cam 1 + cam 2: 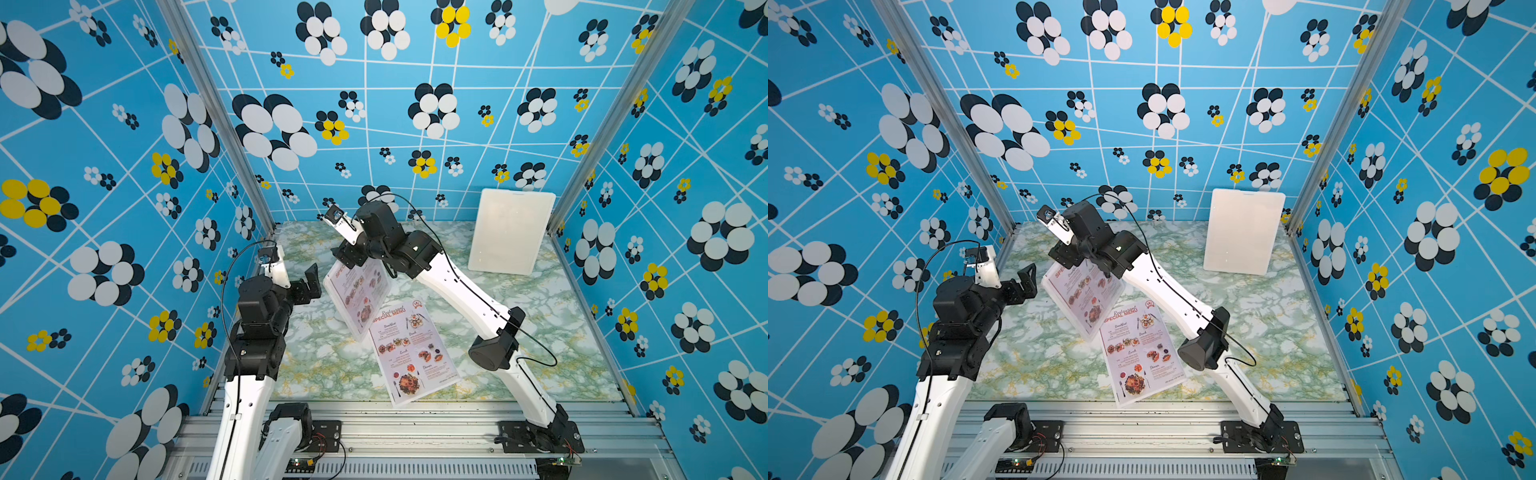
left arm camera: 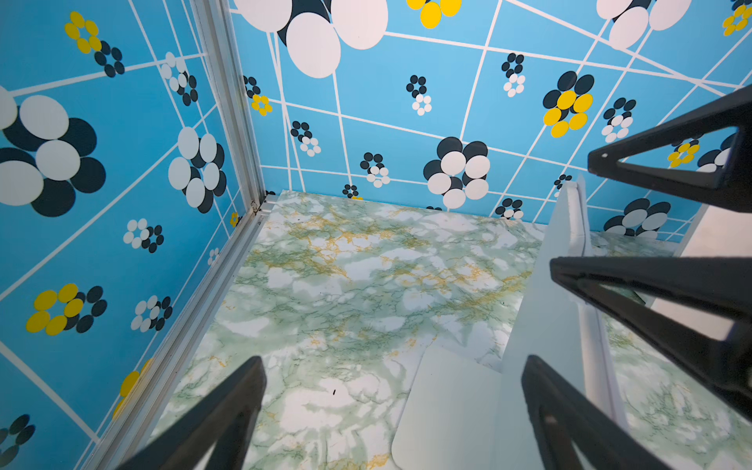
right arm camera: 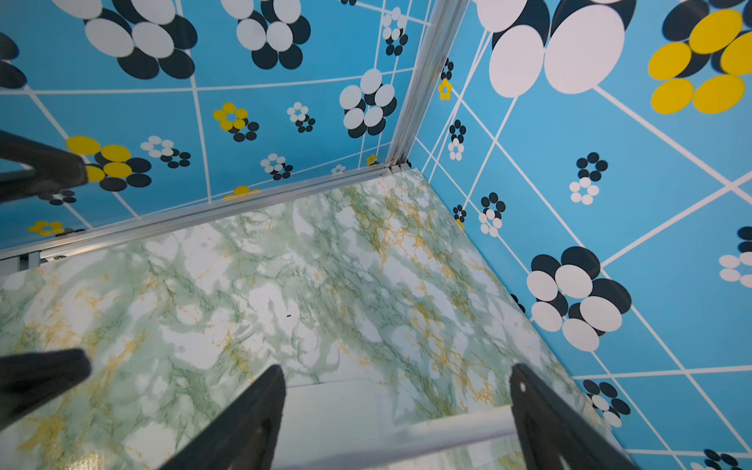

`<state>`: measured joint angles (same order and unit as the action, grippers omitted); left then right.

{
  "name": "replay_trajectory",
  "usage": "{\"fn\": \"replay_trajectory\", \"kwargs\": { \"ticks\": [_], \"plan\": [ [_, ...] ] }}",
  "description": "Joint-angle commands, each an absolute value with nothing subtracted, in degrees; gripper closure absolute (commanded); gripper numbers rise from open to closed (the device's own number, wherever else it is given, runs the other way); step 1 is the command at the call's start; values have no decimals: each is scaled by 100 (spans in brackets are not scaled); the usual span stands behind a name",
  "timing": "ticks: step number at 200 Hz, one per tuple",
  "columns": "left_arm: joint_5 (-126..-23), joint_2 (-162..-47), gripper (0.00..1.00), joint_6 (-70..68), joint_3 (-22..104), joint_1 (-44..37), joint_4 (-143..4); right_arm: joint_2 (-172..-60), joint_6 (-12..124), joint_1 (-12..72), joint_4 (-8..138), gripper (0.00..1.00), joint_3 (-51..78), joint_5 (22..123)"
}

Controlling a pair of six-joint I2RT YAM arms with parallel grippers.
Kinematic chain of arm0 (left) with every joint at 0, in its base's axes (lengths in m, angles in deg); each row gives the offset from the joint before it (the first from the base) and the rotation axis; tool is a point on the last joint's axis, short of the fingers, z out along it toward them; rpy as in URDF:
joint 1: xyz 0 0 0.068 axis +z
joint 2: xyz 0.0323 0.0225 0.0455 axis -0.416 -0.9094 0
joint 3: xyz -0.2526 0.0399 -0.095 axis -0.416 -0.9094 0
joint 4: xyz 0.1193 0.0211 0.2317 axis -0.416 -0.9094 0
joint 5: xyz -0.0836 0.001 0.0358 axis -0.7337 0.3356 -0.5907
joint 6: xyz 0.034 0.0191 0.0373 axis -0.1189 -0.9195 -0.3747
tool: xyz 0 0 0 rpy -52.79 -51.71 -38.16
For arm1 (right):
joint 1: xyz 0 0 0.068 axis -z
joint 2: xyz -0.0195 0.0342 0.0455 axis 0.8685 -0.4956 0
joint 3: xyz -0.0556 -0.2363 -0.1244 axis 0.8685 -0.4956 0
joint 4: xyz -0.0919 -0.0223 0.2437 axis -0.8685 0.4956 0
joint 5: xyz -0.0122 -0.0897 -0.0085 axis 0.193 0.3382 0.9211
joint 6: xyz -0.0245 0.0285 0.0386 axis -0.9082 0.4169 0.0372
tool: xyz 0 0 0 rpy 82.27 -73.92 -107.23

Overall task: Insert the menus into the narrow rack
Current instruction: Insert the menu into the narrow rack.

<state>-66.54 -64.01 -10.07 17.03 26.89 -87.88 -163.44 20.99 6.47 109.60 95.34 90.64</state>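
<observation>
One pale-pink menu stands tilted in the narrow rack, whose white back and flat foot show in the left wrist view. A second menu lies flat on the marble table, its near end over the front edge. My right gripper hangs open over the rack's top rim, which runs across between its fingers. Left of the rack, my left gripper stands wide open and holds nothing.
A white board leans against the back wall at the right. Patterned blue walls close in the table on three sides. The right arm's elbow hangs just right of the flat menu. An aluminium rail runs along the front.
</observation>
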Motion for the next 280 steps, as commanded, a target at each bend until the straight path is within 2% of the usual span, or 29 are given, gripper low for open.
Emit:
{"fn": "replay_trajectory", "kwargs": {
  "ticks": [1,109,165,280],
  "plan": [
    [-6615,-6336,1,-973,1603,2748,-8625,-16197,2139,659,11121,11,9425,9207],
    [-6547,-6284,0,-991,1541,2744,-8652,-15894,2241,681,11438,11,9428,9431],
    [-6546,-6245,1,-1008,1533,2748,-8680,-16218,2233,729,11306,10,9707,9523],
    [-6524,-6198,1,-1036,1489,2739,-8669,-16075,2273,835,11569,11,9320,9503]
  ]
}}
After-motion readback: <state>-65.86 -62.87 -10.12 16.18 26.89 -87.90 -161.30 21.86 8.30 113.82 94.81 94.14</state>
